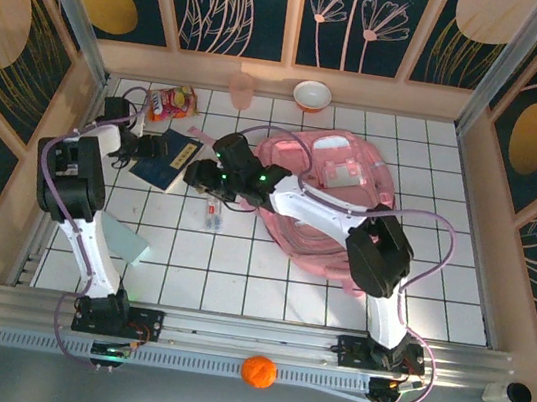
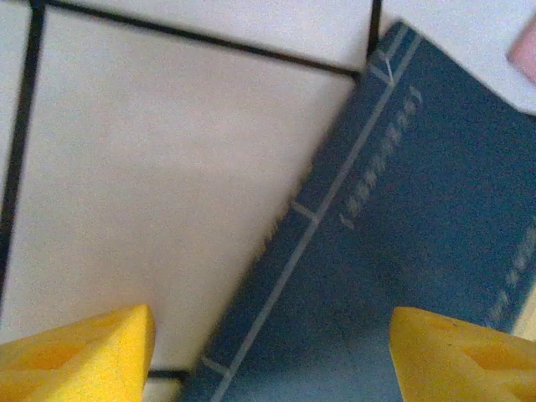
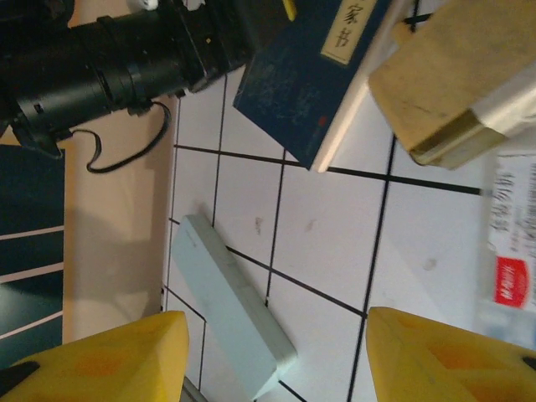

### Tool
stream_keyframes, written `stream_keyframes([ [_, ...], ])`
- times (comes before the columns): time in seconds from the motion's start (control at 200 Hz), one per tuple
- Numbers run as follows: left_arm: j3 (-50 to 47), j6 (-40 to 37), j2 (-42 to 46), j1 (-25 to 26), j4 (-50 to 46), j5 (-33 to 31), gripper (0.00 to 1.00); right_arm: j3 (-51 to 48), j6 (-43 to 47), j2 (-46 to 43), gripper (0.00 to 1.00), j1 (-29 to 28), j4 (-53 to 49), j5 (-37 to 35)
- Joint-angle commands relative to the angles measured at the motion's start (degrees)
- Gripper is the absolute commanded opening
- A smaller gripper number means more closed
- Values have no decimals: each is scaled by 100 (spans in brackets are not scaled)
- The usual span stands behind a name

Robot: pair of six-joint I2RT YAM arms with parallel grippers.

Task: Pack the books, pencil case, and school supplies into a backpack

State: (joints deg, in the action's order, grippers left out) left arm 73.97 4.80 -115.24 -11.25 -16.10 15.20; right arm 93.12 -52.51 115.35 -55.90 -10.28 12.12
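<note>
The navy book [image 1: 171, 162] with a yellow label lies flat at the table's left rear. My left gripper [image 1: 151, 148] hovers open over the book [image 2: 410, 218] at its left edge, one yellow fingertip [image 2: 79, 356] over bare tile and the other over the cover. My right gripper [image 1: 201, 177] reaches left from the pink backpack [image 1: 335, 196] and hangs open [image 3: 276, 360] above bare tiles. Ahead of it lie the book [image 3: 306, 79], a tan block [image 3: 461, 79] and a clear oblong with red marks [image 3: 509, 251], which also shows on the tiles [image 1: 212, 216]. A pale blue oblong case [image 3: 230, 301] lies near the left wall.
At the back stand a red-orange snack packet [image 1: 172, 102], a pink cup [image 1: 242, 87] and a small bowl [image 1: 313, 94]. The pale blue case [image 1: 127, 241] lies beside the left arm's link. An orange ball [image 1: 259, 372] sits in front of the rail.
</note>
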Motion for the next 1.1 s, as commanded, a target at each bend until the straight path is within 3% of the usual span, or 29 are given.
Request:
stream_keyframes([
  [0.0, -368, 170, 238, 12, -258, 417, 71, 345, 140, 375, 58, -79, 254, 271],
  [0.26, -990, 300, 741, 9, -34, 442, 67, 848, 64, 1163, 54, -154, 403, 428],
  [0.881, -1402, 560, 933, 12, 351, 673, 59, 2218, 156, 2660, 48, -120, -149, -1095],
  [1.091, -1499, 662, 967, 9, 406, 955, 56, 2479, 221, 2957, 37, 17, -283, -1282],
])
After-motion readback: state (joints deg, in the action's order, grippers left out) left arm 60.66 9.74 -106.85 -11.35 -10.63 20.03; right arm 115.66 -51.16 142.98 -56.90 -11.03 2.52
